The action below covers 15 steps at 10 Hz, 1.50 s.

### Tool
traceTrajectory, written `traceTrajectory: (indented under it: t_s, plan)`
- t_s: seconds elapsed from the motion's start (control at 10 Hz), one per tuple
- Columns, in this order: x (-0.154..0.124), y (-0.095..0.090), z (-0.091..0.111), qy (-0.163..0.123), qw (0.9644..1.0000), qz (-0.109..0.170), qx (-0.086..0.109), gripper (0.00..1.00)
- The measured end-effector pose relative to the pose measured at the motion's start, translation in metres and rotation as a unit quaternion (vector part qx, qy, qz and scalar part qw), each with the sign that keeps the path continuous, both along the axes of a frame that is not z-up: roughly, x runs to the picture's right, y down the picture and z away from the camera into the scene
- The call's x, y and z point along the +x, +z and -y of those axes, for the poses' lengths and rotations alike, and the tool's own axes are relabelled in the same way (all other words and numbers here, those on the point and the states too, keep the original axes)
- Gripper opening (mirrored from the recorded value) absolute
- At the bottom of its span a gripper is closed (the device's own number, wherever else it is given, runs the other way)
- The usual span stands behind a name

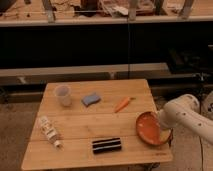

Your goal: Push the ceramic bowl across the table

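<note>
Slatted table [90, 125] holds the ceramic bowl [149, 129] near one edge, pincer [164, 132] spread wide at its rim.

Warm, dim indoor light falls from above and gives everything a yellowish-brown cast. The table [100, 120] top is the most evenly lit surface, with no hard glare, and the things on it throw only short, soft shadows close beneath themselves. Beyond the table's far edge the space under the bench [100, 20] sinks into near black with little detail readable, while the bench top is paler. The white arm [182, 112] at the table's right edge catches the most light. The gripper [163, 128], at the right rim of the ceramic bowl [149, 131] near the front right corner, lies in the arm's shade.
</note>
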<state>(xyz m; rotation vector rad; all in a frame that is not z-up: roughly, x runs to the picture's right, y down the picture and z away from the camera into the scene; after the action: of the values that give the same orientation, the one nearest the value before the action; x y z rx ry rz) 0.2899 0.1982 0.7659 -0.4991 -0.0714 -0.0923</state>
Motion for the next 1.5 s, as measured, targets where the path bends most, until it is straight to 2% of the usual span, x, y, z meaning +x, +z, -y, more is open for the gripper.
traceTrajectory:
  t_s: [0.1, 0.3, 0.5, 0.7, 0.9, 1.5]
  plan:
    - [-0.0002, 0.0009, -0.0007, -0.002, 1.0, 0.001, 0.0, 0.73]
    - [-0.0003, 0.0027, -0.0017, -0.005, 1.0, 0.003, 0.001, 0.53]
    - [-0.001, 0.0038, -0.0023, -0.007, 1.0, 0.004, 0.001, 0.44]
    - [-0.0001, 0.0059, -0.0036, -0.01, 0.9999, 0.005, 0.001, 0.23]
    - [0.0016, 0.0077, -0.0033, -0.011, 0.9999, 0.004, 0.0, 0.19]
    - [-0.0019, 0.0106, -0.0057, -0.027, 0.9996, 0.011, -0.002, 0.19]
